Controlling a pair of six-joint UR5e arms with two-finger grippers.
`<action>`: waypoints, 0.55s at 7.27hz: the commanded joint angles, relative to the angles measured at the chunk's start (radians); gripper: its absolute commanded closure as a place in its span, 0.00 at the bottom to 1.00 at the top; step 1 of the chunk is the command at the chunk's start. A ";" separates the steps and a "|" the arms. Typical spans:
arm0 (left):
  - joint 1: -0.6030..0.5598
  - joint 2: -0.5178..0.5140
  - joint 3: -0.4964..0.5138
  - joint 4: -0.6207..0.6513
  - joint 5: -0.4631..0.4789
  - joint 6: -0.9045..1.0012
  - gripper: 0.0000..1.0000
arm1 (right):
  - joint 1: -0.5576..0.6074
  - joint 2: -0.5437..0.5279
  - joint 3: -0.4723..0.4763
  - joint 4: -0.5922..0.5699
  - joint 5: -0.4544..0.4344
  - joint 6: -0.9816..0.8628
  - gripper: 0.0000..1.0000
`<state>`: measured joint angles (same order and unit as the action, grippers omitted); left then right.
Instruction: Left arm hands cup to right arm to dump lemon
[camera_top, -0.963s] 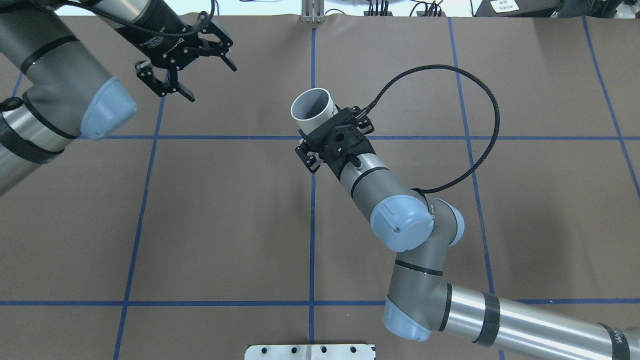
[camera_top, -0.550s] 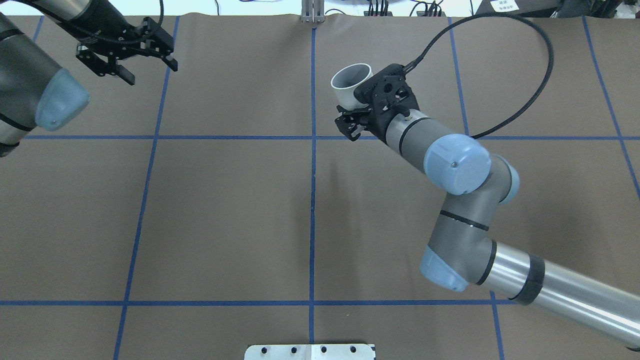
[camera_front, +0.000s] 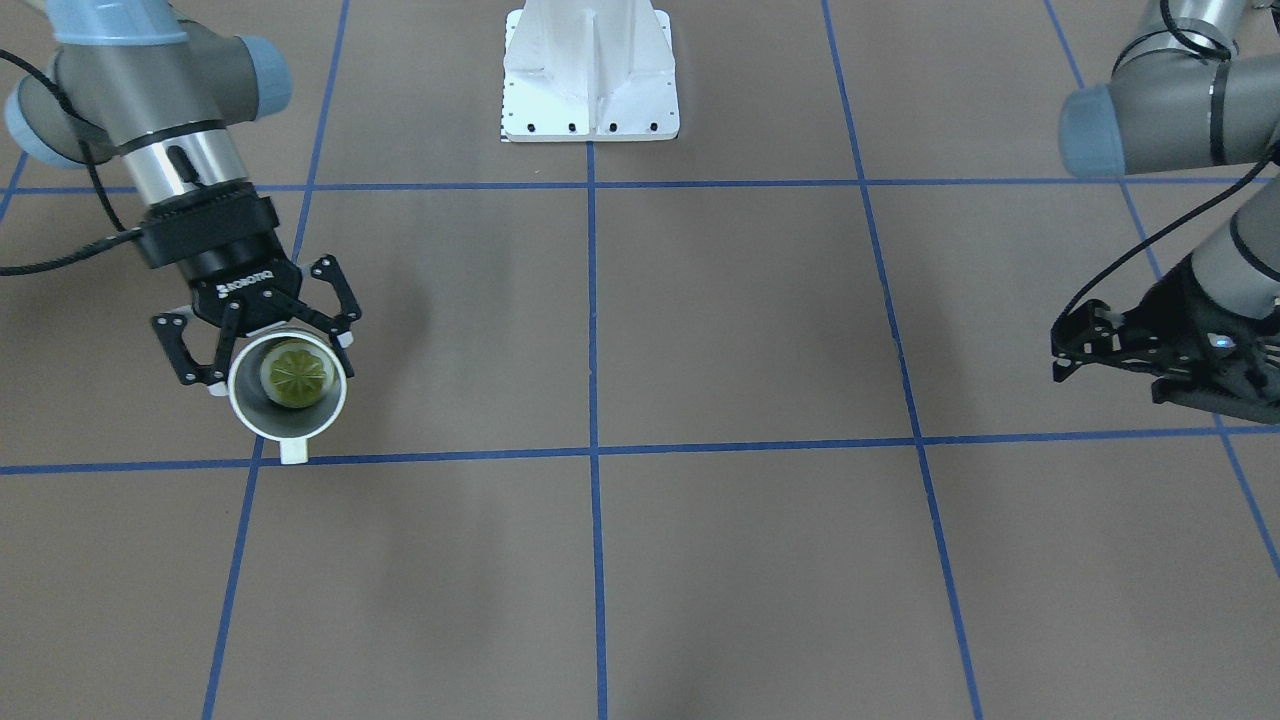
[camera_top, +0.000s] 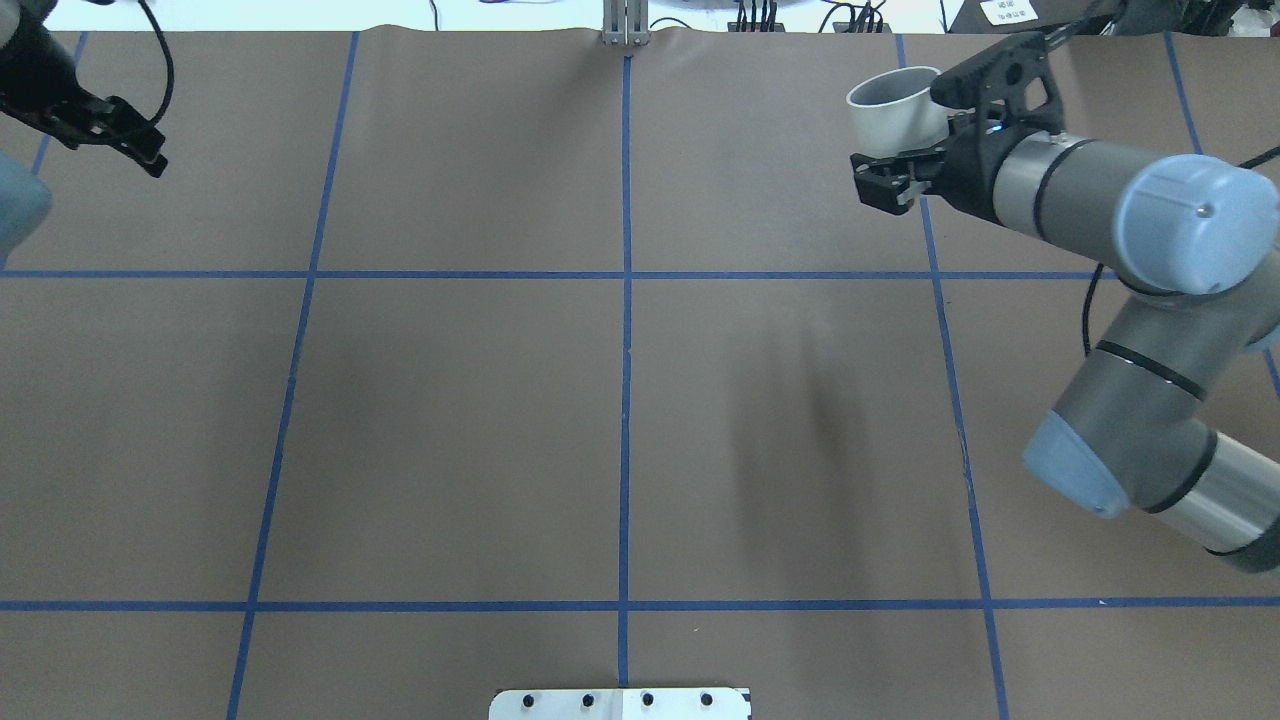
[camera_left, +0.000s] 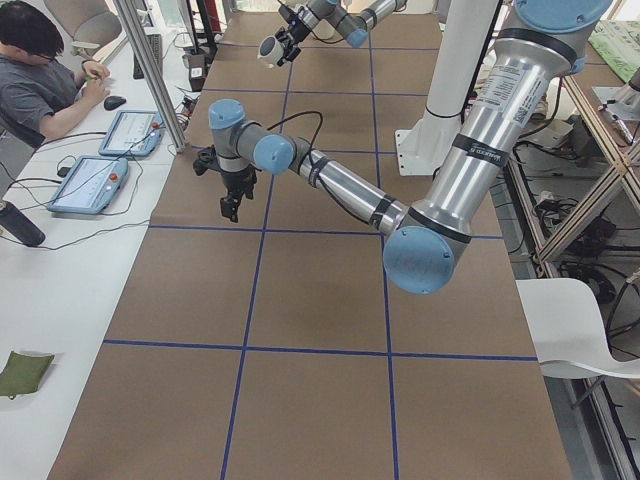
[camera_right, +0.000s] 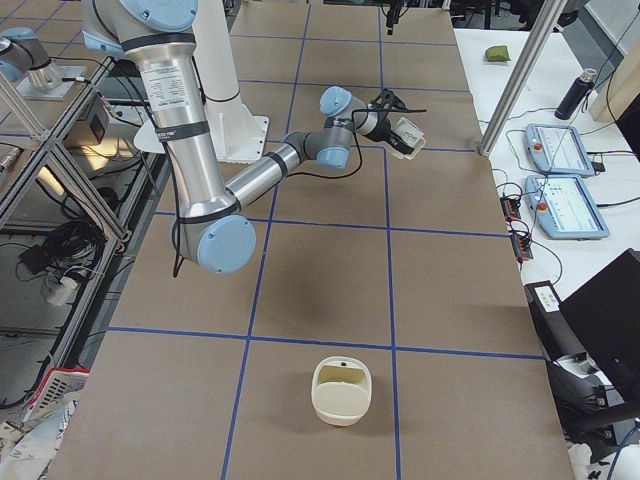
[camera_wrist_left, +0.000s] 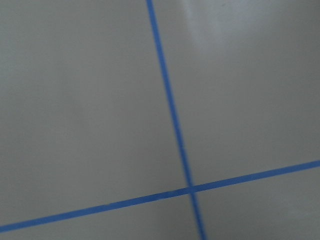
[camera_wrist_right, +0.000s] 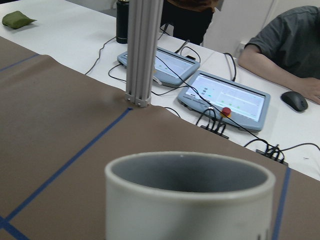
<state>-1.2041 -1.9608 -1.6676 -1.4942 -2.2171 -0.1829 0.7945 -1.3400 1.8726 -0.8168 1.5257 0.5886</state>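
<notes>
My right gripper (camera_front: 280, 362) is shut on the white cup (camera_front: 288, 398) and holds it above the table, mouth tilted toward the operators' side. The yellow-green lemon (camera_front: 296, 375) lies inside. In the overhead view the cup (camera_top: 893, 112) is at the far right in the right gripper (camera_top: 925, 130); the lemon is hidden there. The right wrist view shows the cup's rim (camera_wrist_right: 190, 172) close up. My left gripper (camera_top: 115, 135) is open and empty at the far left edge, well apart from the cup; it also shows in the front view (camera_front: 1110, 355).
A cream handled container (camera_right: 341, 390) stands on the brown paper at the table's right end. The white robot base plate (camera_front: 590, 70) is at the middle. An aluminium post (camera_wrist_right: 140, 50), tablets (camera_wrist_right: 227, 97) and seated operators lie beyond the far edge.
My right arm has carried the cup right and toward the far edge. My left gripper, open, has drawn back to the far left corner.
</notes>
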 joint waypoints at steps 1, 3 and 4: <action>-0.083 0.071 0.000 0.003 0.001 0.178 0.00 | 0.063 -0.231 0.092 0.124 0.025 0.002 1.00; -0.127 0.102 0.000 0.003 -0.001 0.253 0.00 | 0.116 -0.463 0.083 0.408 0.068 0.005 1.00; -0.130 0.105 0.000 0.005 -0.001 0.253 0.00 | 0.129 -0.561 0.060 0.535 0.068 0.025 1.00</action>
<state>-1.3228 -1.8645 -1.6673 -1.4909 -2.2178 0.0513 0.9024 -1.7718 1.9497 -0.4366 1.5851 0.5981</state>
